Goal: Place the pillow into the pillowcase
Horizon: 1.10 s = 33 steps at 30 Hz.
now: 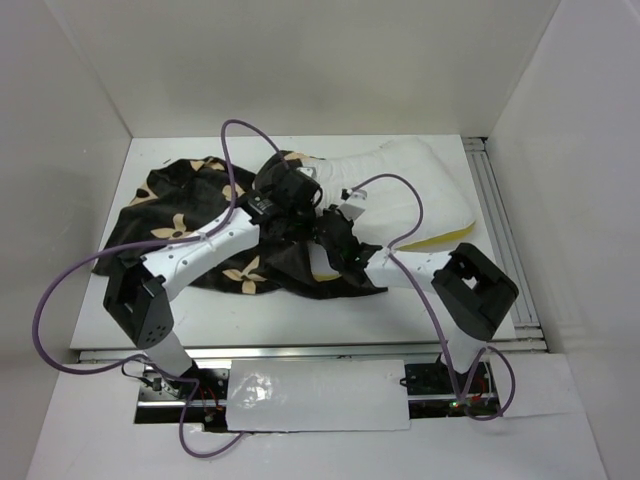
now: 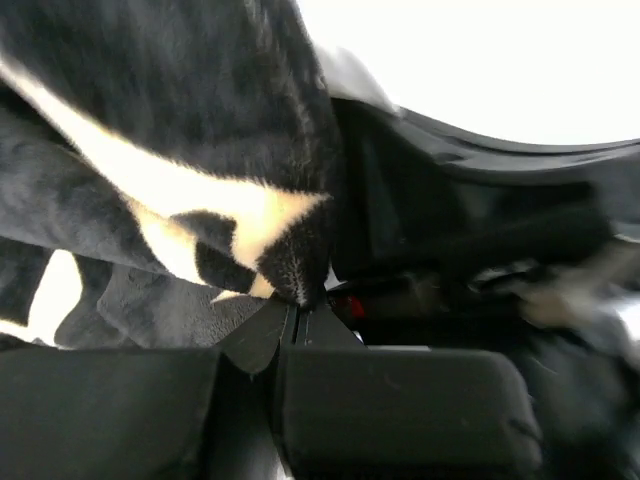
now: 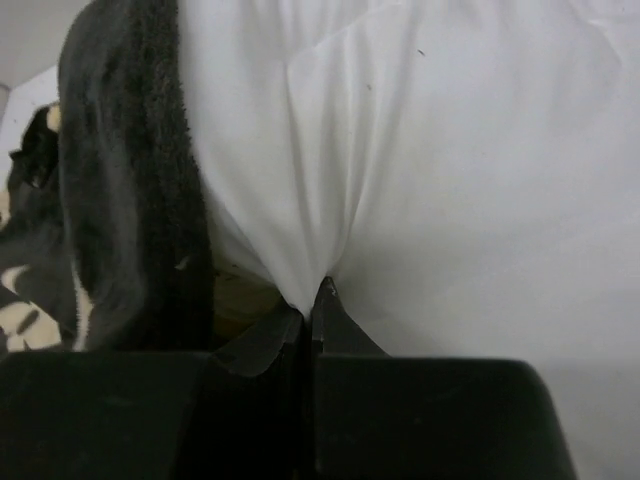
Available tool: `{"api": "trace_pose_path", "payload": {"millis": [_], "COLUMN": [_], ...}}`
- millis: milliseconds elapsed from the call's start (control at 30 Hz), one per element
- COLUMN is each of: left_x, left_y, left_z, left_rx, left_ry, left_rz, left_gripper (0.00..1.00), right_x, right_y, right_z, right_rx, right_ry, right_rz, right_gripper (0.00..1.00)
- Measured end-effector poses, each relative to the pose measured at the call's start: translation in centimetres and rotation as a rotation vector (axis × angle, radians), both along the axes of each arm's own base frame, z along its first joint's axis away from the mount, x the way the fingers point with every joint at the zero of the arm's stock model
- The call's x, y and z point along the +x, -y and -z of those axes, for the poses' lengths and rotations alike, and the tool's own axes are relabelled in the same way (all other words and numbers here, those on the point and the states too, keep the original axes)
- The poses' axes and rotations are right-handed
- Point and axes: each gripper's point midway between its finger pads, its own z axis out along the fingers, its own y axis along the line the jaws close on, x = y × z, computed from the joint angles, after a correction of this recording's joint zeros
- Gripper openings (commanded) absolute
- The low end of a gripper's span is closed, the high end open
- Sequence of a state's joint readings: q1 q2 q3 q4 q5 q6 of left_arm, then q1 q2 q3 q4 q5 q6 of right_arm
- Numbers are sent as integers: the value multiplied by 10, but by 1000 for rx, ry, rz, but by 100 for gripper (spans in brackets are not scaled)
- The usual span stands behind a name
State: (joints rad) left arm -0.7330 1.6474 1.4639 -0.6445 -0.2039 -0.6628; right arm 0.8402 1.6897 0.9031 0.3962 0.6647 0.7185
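The black-brown pillowcase (image 1: 190,225) with tan flowers lies crumpled at the left and middle of the table. The white pillow (image 1: 415,190) with a yellow seam lies at the right, its left end at the case's mouth. My left gripper (image 1: 300,190) is shut on a fold of the pillowcase (image 2: 285,265), held up at the mouth's edge. My right gripper (image 1: 335,225) is shut on a pinch of the pillow's white cloth (image 3: 420,180), with the dark plush edge (image 3: 130,190) of the case just to its left.
White walls enclose the table on three sides. A metal rail (image 1: 500,220) runs along the right edge. Purple cables (image 1: 235,135) loop over both arms. The white table (image 1: 300,310) shows in front of the fabric.
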Motion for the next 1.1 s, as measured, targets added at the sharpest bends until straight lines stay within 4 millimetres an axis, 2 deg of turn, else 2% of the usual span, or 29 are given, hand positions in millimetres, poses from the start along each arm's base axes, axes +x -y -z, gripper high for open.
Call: {"api": "trace_pose_path", "payload": {"millis": [100, 200, 233, 367, 433, 533, 567, 633, 767, 833, 867, 900, 1000, 1033, 1067, 1100], "left_x": [1, 3, 2, -4, -7, -11, -12, -14, -15, -15, -16, -16, -18, -18, -18, -19], "left_y": [-7, -8, -8, -10, -10, -10, -12, -15, -15, -13, -12, -12, -12, -14, -15, -17], "left_z": [5, 0, -5, -18, -21, -18, -15, -11, -9, -10, -10, -10, -7, -7, -7, -8], "left_rx": [13, -9, -21, -61, -66, -56, -47, -34, -35, -47, -52, -50, -44, -42, -36, -34], "left_ry": [-17, 9, 22, 49, 53, 40, 32, 21, 14, 12, 10, 8, 3, 5, 8, 11], "left_rz": [-23, -34, -33, -19, -3, 11, 12, 9, 8, 14, 17, 20, 30, 31, 36, 38], "left_gripper": [0, 0, 0, 0, 0, 0, 0, 0, 0, 12, 22, 45, 71, 91, 100, 100], "right_x": [9, 20, 20, 13, 6, -3, -5, -6, -4, -2, 1, 4, 14, 16, 19, 22], "right_y": [-4, -8, -9, -15, -20, -37, -42, -46, -38, -27, -19, -8, 32, 47, 63, 78], "right_z": [-21, -42, -42, -29, -15, -1, 3, 5, 3, -3, -8, -13, -38, -47, -57, -65], "right_rx": [39, 89, 98, 135, 131, 121, 116, 112, 111, 110, 110, 110, 111, 109, 101, 87], "right_ry": [25, 57, 57, 37, 15, 0, -1, 5, 6, 2, -2, -7, -9, -4, 1, 5], "right_rz": [30, 29, 20, -53, -92, -178, -205, -237, -250, -243, -232, -216, -148, -123, -95, -71], "right_gripper": [0, 0, 0, 14, 31, 69, 88, 96, 99, 99, 99, 99, 99, 99, 99, 99]}}
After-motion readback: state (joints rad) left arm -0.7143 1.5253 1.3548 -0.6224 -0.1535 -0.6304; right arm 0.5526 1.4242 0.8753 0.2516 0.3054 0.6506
